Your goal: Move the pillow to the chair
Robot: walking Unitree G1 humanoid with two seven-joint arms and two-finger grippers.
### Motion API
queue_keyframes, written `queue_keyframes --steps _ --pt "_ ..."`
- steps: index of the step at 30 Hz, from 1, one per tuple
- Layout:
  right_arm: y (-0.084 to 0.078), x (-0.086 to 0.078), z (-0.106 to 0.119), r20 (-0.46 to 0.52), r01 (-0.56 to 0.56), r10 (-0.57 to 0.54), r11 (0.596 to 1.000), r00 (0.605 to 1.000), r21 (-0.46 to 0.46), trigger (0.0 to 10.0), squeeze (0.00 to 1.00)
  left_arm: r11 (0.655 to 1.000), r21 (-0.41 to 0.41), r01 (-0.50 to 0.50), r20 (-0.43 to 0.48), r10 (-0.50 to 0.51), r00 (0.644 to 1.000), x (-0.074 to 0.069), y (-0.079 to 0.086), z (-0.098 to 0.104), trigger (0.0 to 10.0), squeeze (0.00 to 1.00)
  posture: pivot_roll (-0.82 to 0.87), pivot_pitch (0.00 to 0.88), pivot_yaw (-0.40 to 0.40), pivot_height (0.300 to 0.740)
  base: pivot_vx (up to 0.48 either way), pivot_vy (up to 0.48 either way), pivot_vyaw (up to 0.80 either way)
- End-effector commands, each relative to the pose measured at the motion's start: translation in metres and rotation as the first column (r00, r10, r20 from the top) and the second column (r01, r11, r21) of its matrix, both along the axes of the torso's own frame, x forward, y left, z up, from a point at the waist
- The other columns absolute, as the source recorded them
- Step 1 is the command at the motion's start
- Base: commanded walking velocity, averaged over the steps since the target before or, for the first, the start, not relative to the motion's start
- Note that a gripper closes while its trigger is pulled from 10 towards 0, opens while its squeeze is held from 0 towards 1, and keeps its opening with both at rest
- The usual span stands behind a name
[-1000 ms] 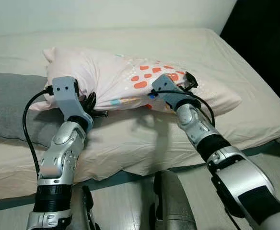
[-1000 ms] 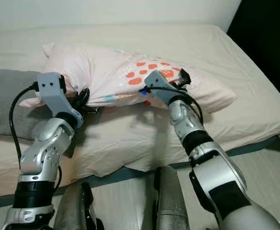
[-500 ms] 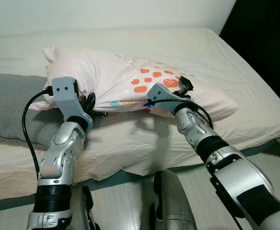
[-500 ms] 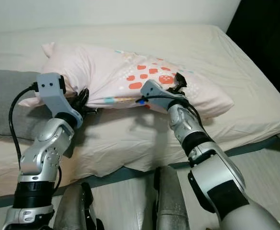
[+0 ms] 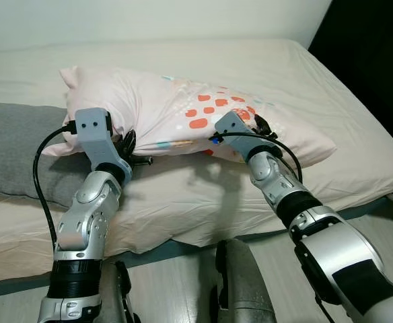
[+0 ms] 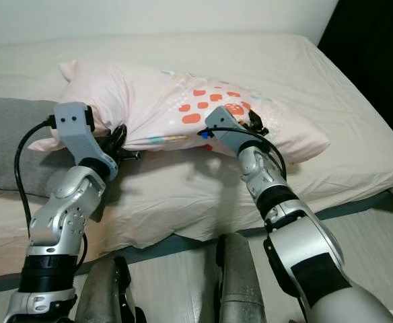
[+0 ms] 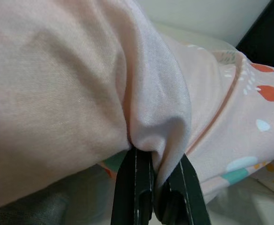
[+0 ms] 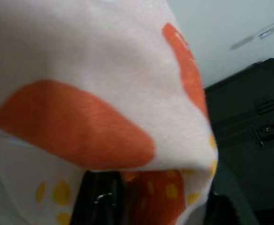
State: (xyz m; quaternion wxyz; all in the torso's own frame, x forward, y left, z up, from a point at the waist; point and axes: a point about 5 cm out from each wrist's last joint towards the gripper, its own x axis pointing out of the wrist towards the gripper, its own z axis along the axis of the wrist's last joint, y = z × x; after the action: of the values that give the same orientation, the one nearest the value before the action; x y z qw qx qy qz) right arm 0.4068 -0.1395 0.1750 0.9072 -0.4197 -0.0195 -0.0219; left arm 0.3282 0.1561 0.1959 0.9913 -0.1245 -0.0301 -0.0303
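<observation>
A pink pillow (image 5: pixel 163 108) with orange spots lies across the bed (image 5: pixel 331 81), slightly raised at its near edge. My left gripper (image 5: pixel 132 151) is at the pillow's near left edge. In the left wrist view its black fingers (image 7: pixel 136 187) are shut on a pinched fold of the pink cover. My right gripper (image 5: pixel 258 125) sits on the spotted part toward the pillow's right end. In the right wrist view a bunch of spotted fabric (image 8: pixel 127 117) fills the gap between its fingers (image 8: pixel 99 199).
A flat grey pillow (image 5: pixel 15 145) lies on the bed to the left, partly under the pink one. The mattress edge (image 5: pixel 203 232) runs just ahead of my legs. A dark case (image 5: pixel 375 60) stands at the right of the bed. Pale floor (image 5: pixel 176 282) lies below.
My right gripper has slid a little lower on the spotted end, and the cover there has bunched and shifted. The left arm has held still.
</observation>
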Motion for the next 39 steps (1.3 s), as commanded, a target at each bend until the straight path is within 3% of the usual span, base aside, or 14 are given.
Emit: queue_keyframes --steps 1,13,14,18,25,26,29,30,31,32,33,34,35,39 --pt "-0.016 0.0 -0.002 -0.014 0.056 -0.056 0.998 0.998 0.0 0.0 0.0 0.999 0.02 -0.043 -0.044 0.044 0.998 -0.003 0.01 -0.011 0.0 0.0 -0.03 0.2 -0.075 0.574 0.0 0.0 0.0" --pt "-0.018 0.001 0.007 0.05 0.07 -0.069 0.997 0.996 -0.014 0.0 0.0 0.998 0.061 -0.012 -0.027 0.013 1.0 -0.007 0.003 -0.011 0.0 0.0 -0.02 0.165 -0.073 0.574 0.0 0.0 0.0" --pt "-0.007 0.003 0.03 0.171 0.014 -0.013 1.0 0.985 -0.002 0.0 0.0 0.996 0.09 0.012 0.01 -0.013 1.0 -0.011 0.001 -0.006 0.0 0.0 -0.02 0.149 -0.073 0.574 0.0 0.0 0.0" --pt "0.008 0.0 0.048 0.279 -0.083 0.076 0.996 0.957 0.013 0.0 0.0 0.993 0.118 0.028 0.042 -0.033 0.999 -0.014 -0.001 -0.002 0.0 0.0 -0.02 0.143 -0.073 0.574 0.0 0.0 0.0" --pt "0.02 -0.007 0.053 0.332 -0.168 0.164 0.986 0.929 -0.017 0.0 0.0 0.989 0.143 0.039 0.055 -0.047 0.997 -0.017 -0.004 -0.001 0.0 0.0 -0.02 0.146 -0.075 0.574 0.0 0.0 0.0" --pt "0.025 -0.013 0.048 0.314 -0.211 0.139 0.955 0.939 0.207 2.0 0.0 0.986 0.158 0.045 0.064 -0.055 0.996 -0.02 -0.006 -0.001 0.0 0.0 -0.02 0.155 -0.079 0.574 0.0 0.0 0.0" --pt "0.025 -0.013 0.048 0.314 -0.211 0.139 0.955 0.939 0.207 2.0 0.0 0.986 0.158 0.045 0.064 -0.055 0.996 -0.02 -0.006 -0.001 0.0 0.0 -0.02 0.155 -0.079 0.574 0.0 0.0 0.0" --pt "0.023 -0.018 0.042 0.293 -0.225 0.108 0.888 0.95 0.401 3.5 0.0 0.984 0.173 0.054 0.076 -0.067 0.995 -0.023 -0.008 -0.001 0.0 0.0 -0.02 0.159 -0.081 0.574 0.0 0.0 0.0" --pt "0.023 -0.018 0.042 0.293 -0.225 0.108 0.888 0.95 0.401 3.5 0.0 0.984 0.173 0.054 0.076 -0.067 0.995 -0.023 -0.008 -0.001 0.0 0.0 -0.02 0.159 -0.081 0.574 0.0 0.0 0.0" --pt "0.022 -0.023 0.036 0.262 -0.237 0.091 0.762 0.961 0.603 7.5 0.0 0.981 0.186 0.062 0.083 -0.078 0.993 -0.026 -0.011 -0.001 0.0 0.0 -0.02 0.161 -0.079 0.574 0.0 0.0 0.0" --pt "0.022 -0.026 0.029 0.217 -0.233 0.099 0.595 0.971 0.769 8.8 0.0 0.978 0.195 0.07 0.085 -0.088 0.993 -0.027 -0.014 -0.002 0.0 0.0 -0.02 0.163 -0.078 0.574 0.0 0.0 0.0" --pt "0.024 -0.028 0.026 0.196 -0.229 0.118 0.495 0.973 0.838 8.8 0.0 0.977 0.2 0.075 0.085 -0.093 0.992 -0.028 -0.015 -0.003 0.0 0.0 -0.02 0.163 -0.078 0.574 0.0 0.0 0.0" --pt "0.027 -0.031 0.023 0.186 -0.231 0.145 0.437 0.972 0.869 10.0 0.0 0.977 0.2 0.079 0.08 -0.097 0.992 -0.028 -0.017 -0.004 0.0 0.0 -0.02 0.164 -0.074 0.574 0.0 0.0 0.0" --pt "0.029 -0.035 0.021 0.182 -0.236 0.163 0.443 0.97 0.865 10.0 0.0 0.976 0.201 0.086 0.073 -0.102 0.992 -0.028 -0.018 -0.005 0.0 0.0 -0.02 0.167 -0.073 0.574 0.0 0.0 0.0"
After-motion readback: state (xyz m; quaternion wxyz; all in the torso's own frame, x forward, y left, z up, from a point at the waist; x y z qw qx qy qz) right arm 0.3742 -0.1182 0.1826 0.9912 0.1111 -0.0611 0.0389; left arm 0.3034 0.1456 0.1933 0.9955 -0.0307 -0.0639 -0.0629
